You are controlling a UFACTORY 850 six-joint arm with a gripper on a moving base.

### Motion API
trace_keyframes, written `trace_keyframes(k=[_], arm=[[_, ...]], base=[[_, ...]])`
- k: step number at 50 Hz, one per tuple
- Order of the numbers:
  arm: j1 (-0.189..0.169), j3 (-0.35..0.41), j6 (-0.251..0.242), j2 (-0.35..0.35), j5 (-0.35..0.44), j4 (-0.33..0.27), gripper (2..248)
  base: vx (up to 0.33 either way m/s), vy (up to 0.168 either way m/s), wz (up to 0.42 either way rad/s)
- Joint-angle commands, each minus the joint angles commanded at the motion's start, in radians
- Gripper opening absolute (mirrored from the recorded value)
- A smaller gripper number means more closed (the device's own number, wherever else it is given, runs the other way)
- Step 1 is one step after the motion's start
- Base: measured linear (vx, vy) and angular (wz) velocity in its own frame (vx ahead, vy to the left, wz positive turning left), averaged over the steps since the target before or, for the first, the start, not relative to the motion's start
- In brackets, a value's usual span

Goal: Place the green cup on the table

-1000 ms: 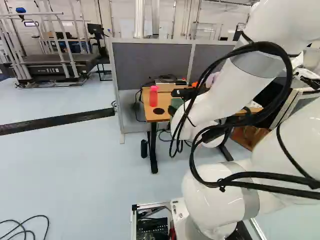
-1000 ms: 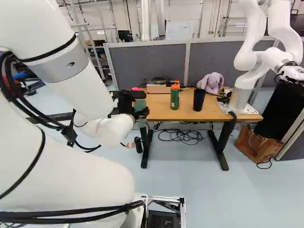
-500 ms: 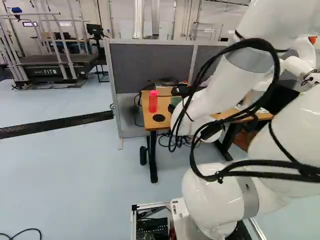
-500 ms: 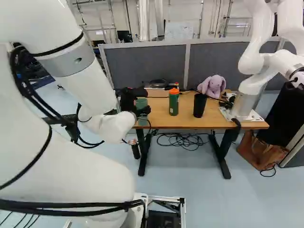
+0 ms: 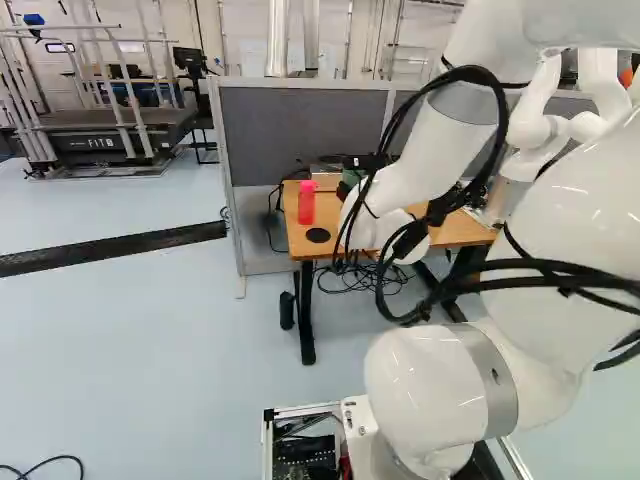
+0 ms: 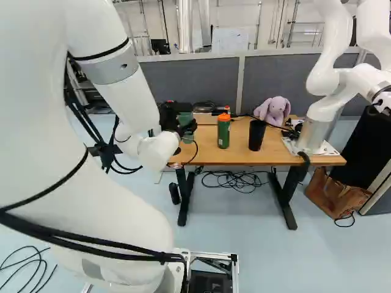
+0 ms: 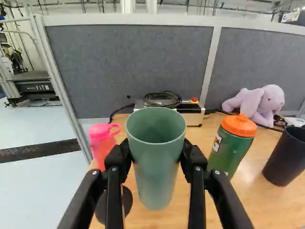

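One green cup (image 7: 156, 179), upright, clamped in gripper (image 7: 156, 149) | Location: over left end of counter (image 6: 204, 156), between pink bottle (image 7: 101, 145) and green bottle (image 7: 229, 150) | Done: grip, positioning | Base contact: cannot tell | Remaining: lower if clear, release, withdraw.

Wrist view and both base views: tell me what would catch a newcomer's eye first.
Likely the green cup, gripped in the hand beside the pink bottle. Next, the big white arm filling the left of the right base view. Then the purple plush rabbit at the back of the table, near another robot.
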Motion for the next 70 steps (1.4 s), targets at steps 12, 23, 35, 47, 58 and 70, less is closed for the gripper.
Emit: trace_keyframes(k=[12,23,35,47,58,70], arm=[[-0.006,-0.065,0.0,-0.065,0.011,0.001,122],[-0.012,-0.124,0.0,-0.123,0.011,0.001,122],[-0.017,-0.189,0.0,-0.183,0.011,0.001,122],[-0.022,-0.255,0.0,-0.243,0.011,0.001,122],[-0.026,-0.316,0.0,-0.308,0.011,0.001,122],[-0.03,-0.384,0.0,-0.391,0.011,0.001,122]], base=[[0.0,0.0,0.0],[0.0,0.0,0.0],[0.0,0.0,0.0],[0.0,0.0,0.0],[0.0,0.0,0.0],[0.0,0.0,0.0]])
